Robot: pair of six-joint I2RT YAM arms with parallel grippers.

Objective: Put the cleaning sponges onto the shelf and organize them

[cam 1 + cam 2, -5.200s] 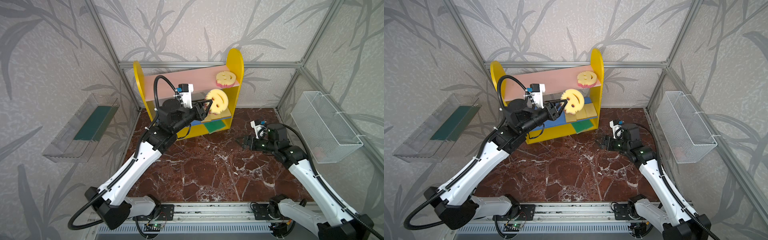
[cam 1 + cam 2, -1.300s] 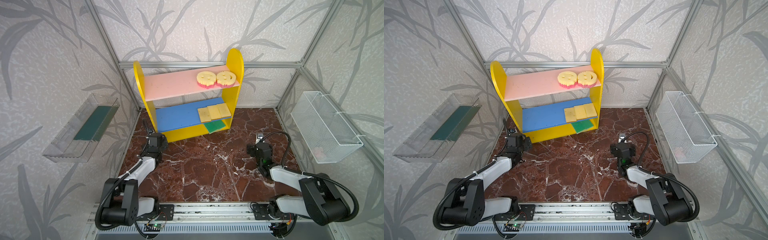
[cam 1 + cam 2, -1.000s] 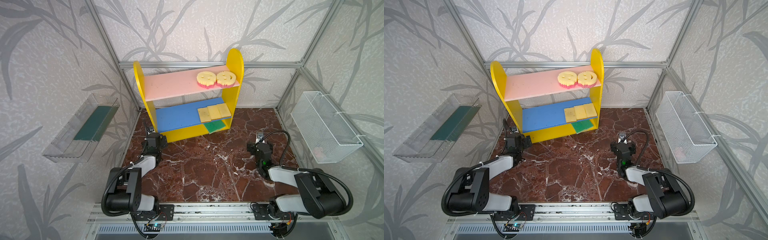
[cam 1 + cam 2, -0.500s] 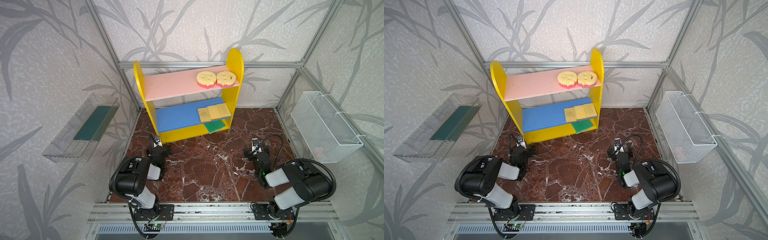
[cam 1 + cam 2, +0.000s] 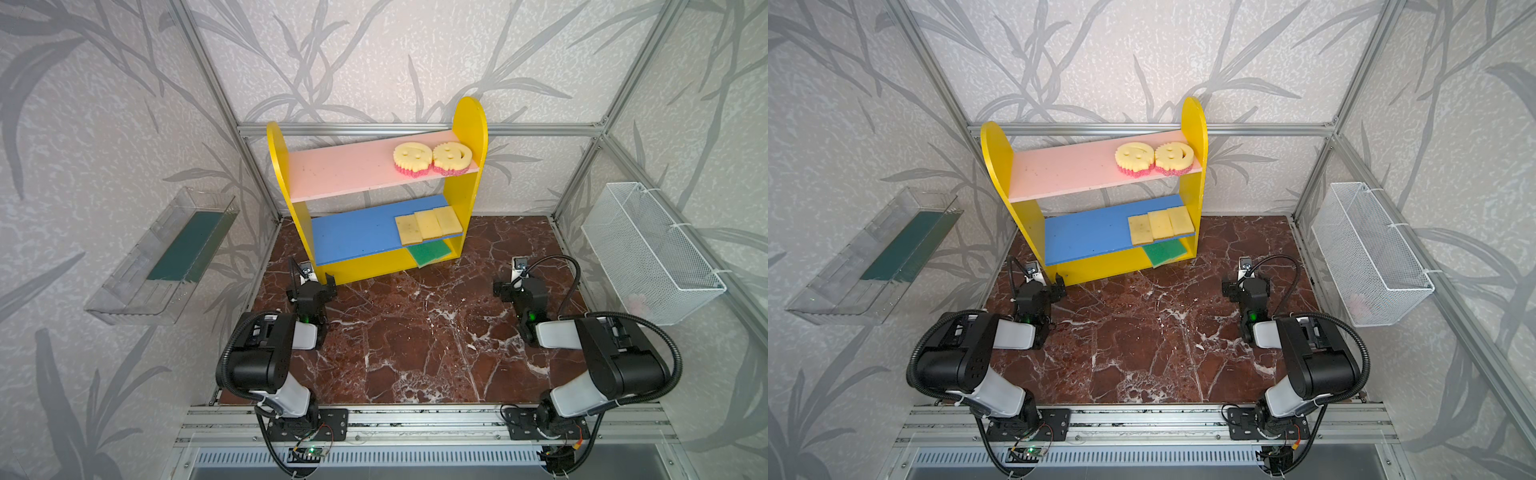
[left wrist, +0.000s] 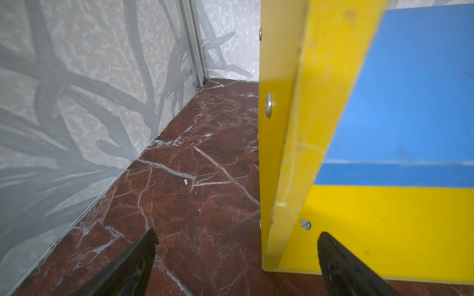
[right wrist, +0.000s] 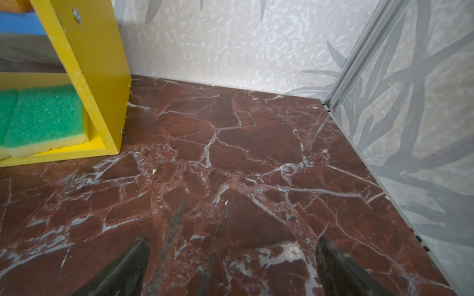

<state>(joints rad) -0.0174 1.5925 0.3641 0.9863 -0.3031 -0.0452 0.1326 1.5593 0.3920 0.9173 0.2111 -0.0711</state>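
Sponges sorted by kind, arms folded low on the marble bench [image 5: 415, 332].
Jagged round smiley sponges [image 5: 411, 156] pair up on the shelf [image 5: 332, 174]'s pink board. Three porous yellow pads [image 5: 428, 224] line the blue board, with green scouring pads [image 7: 46, 112] below. The left pincer [image 6: 237, 241] and right pincer [image 7: 233, 242] gape wide, empty, apparently parked.

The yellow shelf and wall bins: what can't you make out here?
- Green-faced rectangular sponges on the base of the yellow-sided shelf: in both top views the blue middle board covers most; the right wrist view's edge cuts them off. Count unsure.
- Pale pink item in the white wire mesh basket: top views, blurred by mesh, too small.
- Dark green slab in the clear plastic wall tray: top views, too indistinct to name.
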